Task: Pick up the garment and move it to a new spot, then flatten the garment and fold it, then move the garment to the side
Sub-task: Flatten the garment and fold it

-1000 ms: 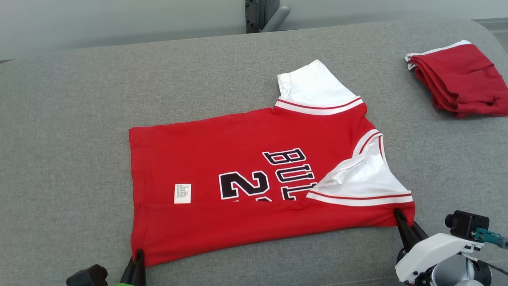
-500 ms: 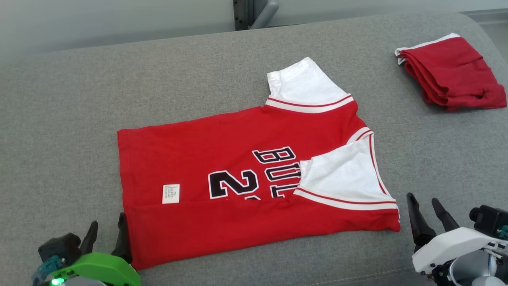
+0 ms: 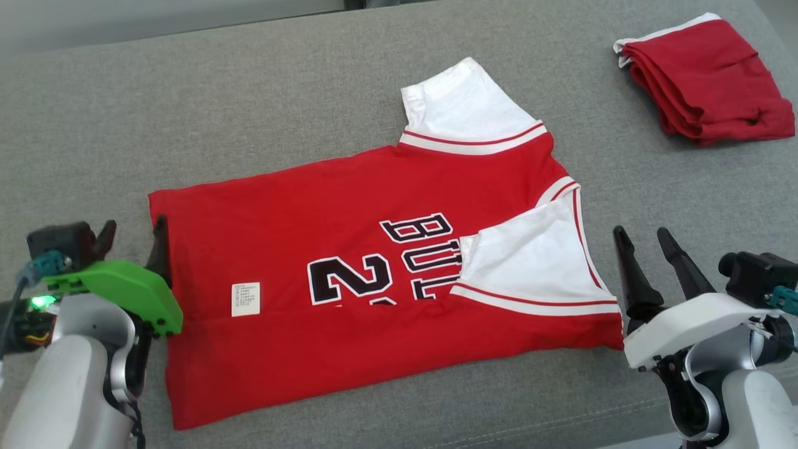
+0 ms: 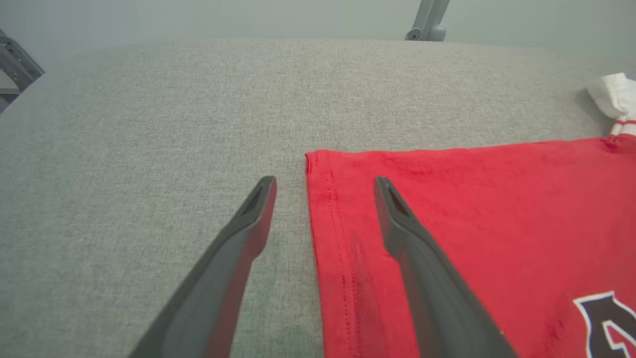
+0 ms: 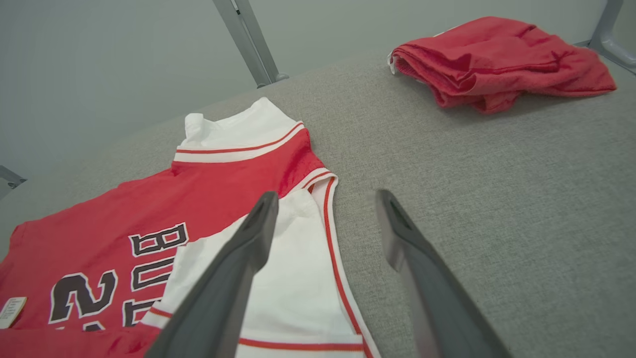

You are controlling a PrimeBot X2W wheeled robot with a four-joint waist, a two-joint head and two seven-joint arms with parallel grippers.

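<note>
The garment [image 3: 349, 206] is a red jersey with white sleeves and black lettering. It lies flat on the grey surface [image 3: 249, 93] with its near strip folded over the lettering. My left gripper [image 3: 134, 227] stands open at the jersey's left hem. In the left wrist view that gripper [image 4: 324, 180] straddles the hem of the garment [image 4: 472, 199] near its far corner, holding nothing. My right gripper [image 3: 640, 231] is open beside the near white sleeve. In the right wrist view the gripper [image 5: 326, 194] has one finger over the sleeve of the garment [image 5: 223, 184] and the other over bare surface.
A second red garment [image 3: 704, 81], folded, lies at the far right, and the right wrist view shows this folded pile [image 5: 497, 54] too. Grey metal posts [image 5: 248, 44] rise behind the surface's far edge. Bare grey cloth surrounds the jersey.
Both grippers were shut on the jersey's near corners; they let go, opened, and moved farther along its left and right sides. The head camera has also tilted, shifting the picture.
</note>
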